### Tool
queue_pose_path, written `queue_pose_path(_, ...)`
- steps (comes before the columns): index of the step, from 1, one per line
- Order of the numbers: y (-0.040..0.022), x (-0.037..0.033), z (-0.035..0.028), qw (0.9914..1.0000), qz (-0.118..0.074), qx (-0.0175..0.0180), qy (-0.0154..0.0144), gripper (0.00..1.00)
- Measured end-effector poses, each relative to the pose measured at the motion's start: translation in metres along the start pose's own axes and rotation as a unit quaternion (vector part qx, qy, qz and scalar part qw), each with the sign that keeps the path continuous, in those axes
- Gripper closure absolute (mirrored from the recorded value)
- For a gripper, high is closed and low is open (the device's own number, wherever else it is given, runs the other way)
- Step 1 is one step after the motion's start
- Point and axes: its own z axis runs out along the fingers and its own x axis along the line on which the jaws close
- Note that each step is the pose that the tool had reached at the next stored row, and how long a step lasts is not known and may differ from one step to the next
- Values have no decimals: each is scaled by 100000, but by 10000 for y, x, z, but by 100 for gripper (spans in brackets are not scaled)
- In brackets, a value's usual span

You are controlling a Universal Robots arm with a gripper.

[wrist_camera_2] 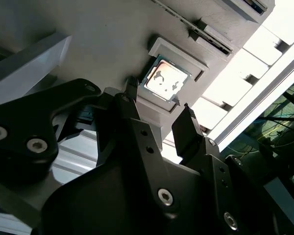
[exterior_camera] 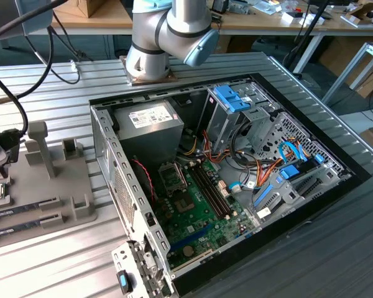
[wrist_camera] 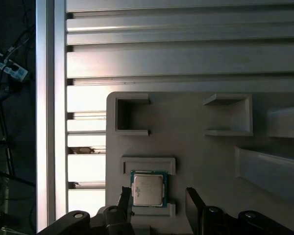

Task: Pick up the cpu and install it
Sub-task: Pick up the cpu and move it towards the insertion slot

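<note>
- The cpu (wrist_camera: 148,188) lies flat, silvery top up, in a square recess of the grey holder (wrist_camera: 196,161), framed by low raised lips on two opposite sides.
- The gripper (wrist_camera: 158,194) hangs over that recess with its two black fingers (wrist_camera: 125,196) spread apart. In the first wrist view one tip is just beside an edge of the cpu and the other stands off from the opposite edge. Whether either tip touches the chip cannot be told.
- In the second wrist view the cpu shows between the two fingertips, seated in its recess.
- In the exterior view the holder sits on the slatted metal table (exterior_camera: 62,267) at the exterior view's left, beside the computer case (exterior_camera: 105,143). Two long dark memory sticks (exterior_camera: 25,207) lie in its near slots.
- The case lies open on its side. It holds a green motherboard (exterior_camera: 199,211) with a socket frame (exterior_camera: 173,177), a grey power supply (exterior_camera: 149,121) at the far end, a blue-topped drive cage (exterior_camera: 231,98), and coloured cables (exterior_camera: 267,167) toward the exterior view's right.
</note>
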Motion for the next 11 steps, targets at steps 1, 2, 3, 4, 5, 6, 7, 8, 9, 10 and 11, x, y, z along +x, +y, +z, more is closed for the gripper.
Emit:
queue_pose_path(1,0,0,5,100000,-1,-1,0,44)
queue_pose_path(2,0,0,12,100000,2,-3,-1,44)
queue_pose_path(3,-1,0,19,100000,1,0,1,44)
queue_pose_path(4,-1,0,23,100000,-2,1,4,44)
queue_pose_path(5,-1,0,26,100000,3,-1,2,44)
queue_pose_path(6,-1,0,30,100000,1,-1,1,44)
queue_pose_path(7,-1,0,34,100000,1,-1,0,44)
queue_pose_path(8,-1,1,39,100000,1,-3,-2,44)
queue_pose_path(9,-1,1,42,100000,0,-1,-1,44)
queue_pose_path(10,-2,2,47,100000,1,-2,-2,44)
queue_pose_path(11,-2,2,50,100000,0,-2,-2,44)
